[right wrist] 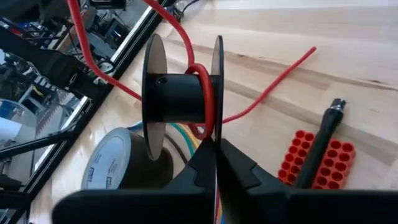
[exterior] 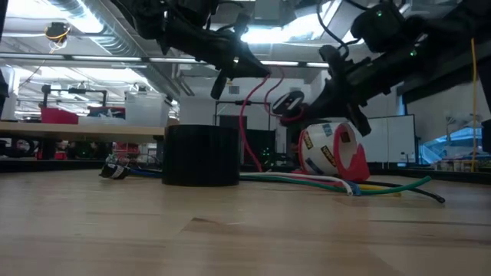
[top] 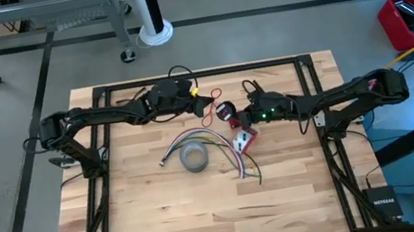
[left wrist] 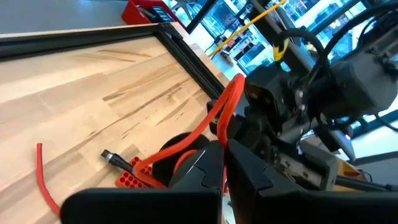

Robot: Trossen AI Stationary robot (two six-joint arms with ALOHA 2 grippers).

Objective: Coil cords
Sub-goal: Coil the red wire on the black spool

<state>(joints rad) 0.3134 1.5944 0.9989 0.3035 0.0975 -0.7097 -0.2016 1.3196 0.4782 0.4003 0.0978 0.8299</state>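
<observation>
Nearest the low camera stood the grey tape roll (top: 195, 158), upright on the wooden table (top: 148, 218), with a bundle of coloured wires (top: 225, 148) trailing rightward along the boards beside it. Just right of the roll lay a red-and-white tape dispenser (exterior: 331, 149).

Above these, near the table's middle, the right gripper (top: 233, 111) was clenched on one flange of a small black spool (right wrist: 181, 96), holding it clear of the table. The thin red wire (right wrist: 205, 102) was looped around the spool's hub between the two flanges, and its free end ran off across the wood toward the far side.

The left gripper (top: 192, 93) hung just left of and beyond the spool, its fingers (left wrist: 208, 171) pinched together on the red wire a little way from the hub. From there the wire arched up and over to the spool.

A red pegged block (right wrist: 317, 162) lay on the table just below the right gripper, with a black-tipped probe (right wrist: 323, 134) resting across it.
</observation>
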